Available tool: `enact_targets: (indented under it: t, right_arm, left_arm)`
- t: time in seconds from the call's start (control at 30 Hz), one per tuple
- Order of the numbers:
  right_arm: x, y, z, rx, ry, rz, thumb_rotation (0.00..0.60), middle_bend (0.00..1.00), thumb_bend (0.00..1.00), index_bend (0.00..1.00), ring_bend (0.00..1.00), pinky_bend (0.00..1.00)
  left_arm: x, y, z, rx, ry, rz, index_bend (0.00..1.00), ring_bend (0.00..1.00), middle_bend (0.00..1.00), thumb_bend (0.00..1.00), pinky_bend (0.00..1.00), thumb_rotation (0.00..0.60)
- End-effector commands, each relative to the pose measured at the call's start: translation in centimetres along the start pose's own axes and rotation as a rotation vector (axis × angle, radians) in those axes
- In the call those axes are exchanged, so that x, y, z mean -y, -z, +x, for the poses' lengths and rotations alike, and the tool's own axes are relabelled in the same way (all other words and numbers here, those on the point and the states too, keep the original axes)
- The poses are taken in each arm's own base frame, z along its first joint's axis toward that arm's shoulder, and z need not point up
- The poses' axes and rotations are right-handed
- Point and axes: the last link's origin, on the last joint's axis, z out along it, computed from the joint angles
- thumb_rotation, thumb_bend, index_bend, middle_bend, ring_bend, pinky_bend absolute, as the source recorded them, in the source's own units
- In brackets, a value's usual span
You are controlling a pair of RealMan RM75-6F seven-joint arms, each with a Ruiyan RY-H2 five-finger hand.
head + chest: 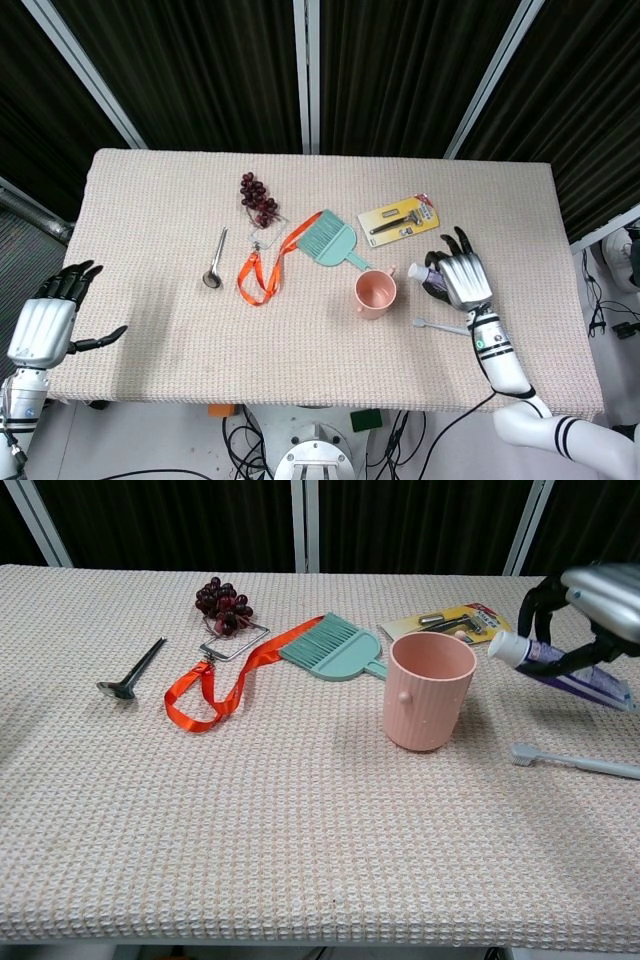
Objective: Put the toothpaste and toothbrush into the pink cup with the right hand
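The pink cup (375,293) (428,690) stands upright on the table mat, right of centre. My right hand (460,277) (590,605) is just right of it and grips the toothpaste tube (424,273) (560,670), lifted off the mat, its white cap pointing toward the cup. The pale toothbrush (438,325) (575,761) lies flat on the mat, right of the cup and below the hand. My left hand (52,315) hovers open at the table's left edge, holding nothing.
A teal dustpan brush (330,239) (332,646), an orange ribbon (262,268) (215,685), grapes (257,198) (224,603), a metal spoon (216,258) (133,670) and a yellow razor pack (399,218) (448,623) lie behind and left of the cup.
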Motion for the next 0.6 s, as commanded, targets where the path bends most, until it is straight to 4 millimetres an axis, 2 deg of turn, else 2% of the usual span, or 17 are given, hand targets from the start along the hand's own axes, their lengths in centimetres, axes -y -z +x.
enact_targets:
  t: [0.03,0.17,0.23,0.3,0.43,0.6]
  right_arm:
    - [0.6,0.4,4.4,-0.168,-0.145,0.051,0.600,0.68,0.71,0.74,0.15,0.00]
    - [2.9,0.2,7.2,-0.287,-0.317,0.146,0.600,0.69,0.74,0.75,0.15,0.00]
    - [4.1,0.0,7.8,-0.337,-0.429,0.189,0.600,0.70,0.76,0.76,0.15,0.00]
    - [5.5,-0.4,7.6,-0.360,-0.584,0.234,0.600,0.70,0.77,0.76,0.16,0.00]
    - [7.8,-1.3,5.9,-0.349,-0.857,0.264,0.600,0.70,0.78,0.76,0.16,0.00]
    - [9.9,-2.1,4.0,-0.284,-0.984,0.271,0.600,0.70,0.78,0.76,0.16,0.00]
  left_arm:
    - [0.0,0.1,0.1,-0.002,0.000,-0.001,0.12,0.10,0.09,0.07,0.21,0.239]
    - [0.2,0.2,0.2,-0.007,0.003,0.005,0.12,0.10,0.09,0.07,0.21,0.240]
    - [0.3,0.3,0.2,-0.006,0.003,0.009,0.12,0.10,0.09,0.07,0.21,0.237]
    - [0.5,0.3,0.1,-0.001,0.000,0.013,0.12,0.10,0.09,0.08,0.21,0.236]
    - [0.7,0.4,0.0,0.007,-0.004,0.019,0.12,0.10,0.09,0.07,0.21,0.238]
    - [1.0,0.4,-0.1,0.005,-0.003,0.022,0.12,0.10,0.09,0.07,0.21,0.237]
